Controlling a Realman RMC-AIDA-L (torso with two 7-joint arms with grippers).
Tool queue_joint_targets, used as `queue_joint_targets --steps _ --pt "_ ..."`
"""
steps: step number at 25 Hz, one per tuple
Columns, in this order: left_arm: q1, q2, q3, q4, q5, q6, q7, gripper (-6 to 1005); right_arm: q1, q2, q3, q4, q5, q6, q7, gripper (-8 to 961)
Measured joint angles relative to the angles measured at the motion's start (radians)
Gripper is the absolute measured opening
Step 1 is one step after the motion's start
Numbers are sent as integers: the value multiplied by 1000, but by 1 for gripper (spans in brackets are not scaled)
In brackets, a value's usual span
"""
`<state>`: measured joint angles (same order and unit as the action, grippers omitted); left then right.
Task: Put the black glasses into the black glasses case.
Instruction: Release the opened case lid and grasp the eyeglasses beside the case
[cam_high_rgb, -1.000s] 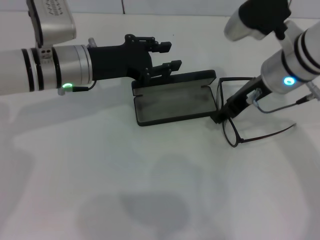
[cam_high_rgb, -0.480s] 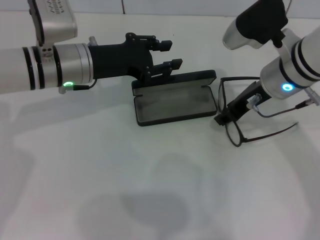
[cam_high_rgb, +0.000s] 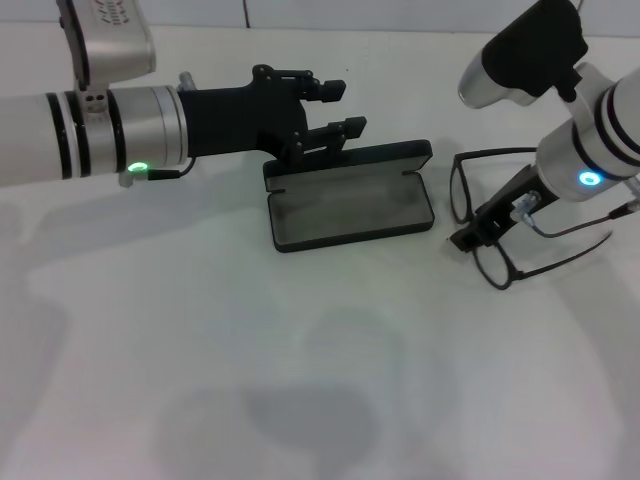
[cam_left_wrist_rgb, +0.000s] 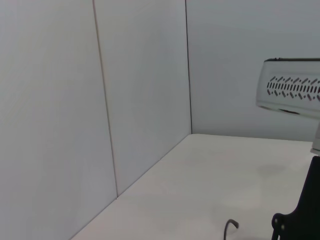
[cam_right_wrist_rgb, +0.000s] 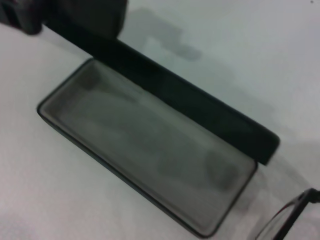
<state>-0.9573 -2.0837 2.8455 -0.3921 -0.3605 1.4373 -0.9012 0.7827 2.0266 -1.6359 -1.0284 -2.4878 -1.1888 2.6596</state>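
The black glasses case (cam_high_rgb: 350, 205) lies open on the white table, its grey lining up and its lid standing at the far side; the right wrist view looks down into it (cam_right_wrist_rgb: 150, 150). My left gripper (cam_high_rgb: 337, 110) hovers open just behind the lid, fingers apart with nothing between them. To the right of the case, my right gripper (cam_high_rgb: 462, 240) is partly open at the front frame of the black glasses (cam_high_rgb: 492, 268). The temple arms trail out to the right over the table. A corner of the glasses (cam_right_wrist_rgb: 295, 212) shows in the right wrist view, beside the case's end.
The white table (cam_high_rgb: 300, 380) stretches toward me from the case. Grey wall panels (cam_left_wrist_rgb: 140, 90) close off the far side, seen in the left wrist view. Part of the right arm's pale housing (cam_left_wrist_rgb: 290, 87) shows there too.
My right gripper has moved to the right with the glasses, widening the gap to the case's right end. The left arm and the case have stayed put.
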Motion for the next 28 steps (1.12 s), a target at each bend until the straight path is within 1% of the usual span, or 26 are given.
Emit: queue_joint_targets --steps 5,11,12,14,17,19,22,25,28 --pt "0 -1 0 3 0 0 -3 482 -10 -5 -3 -17 -20 -10 -5 448" --pt "0 -2 0 7 0 1 -11 481 -28 -10 -2 -42 -54 -16 -12 289" --pt "-1 -2 0 7 0 4 -16 481 -38 -12 0 -58 -61 -22 -13 262" --pt "-2 -2 0 7 -2 11 -32 481 -64 -15 6 -111 -77 -34 -15 240" --pt "-3 -2 0 7 -5 29 -65 481 -131 -24 23 -233 -84 -41 -36 208" --pt "-3 -1 0 4 -6 53 -88 481 -169 -19 64 -286 -81 -47 -76 145" --pt "0 2 0 -1 -4 85 -100 481 -190 -13 109 -309 -75 -55 -110 50" --pt "-1 3 0 -2 -3 99 -101 481 -202 -14 141 -311 -75 -57 -117 46" --pt "-8 3 0 -2 -4 100 -101 481 -195 -15 161 -303 -81 -66 -118 42"
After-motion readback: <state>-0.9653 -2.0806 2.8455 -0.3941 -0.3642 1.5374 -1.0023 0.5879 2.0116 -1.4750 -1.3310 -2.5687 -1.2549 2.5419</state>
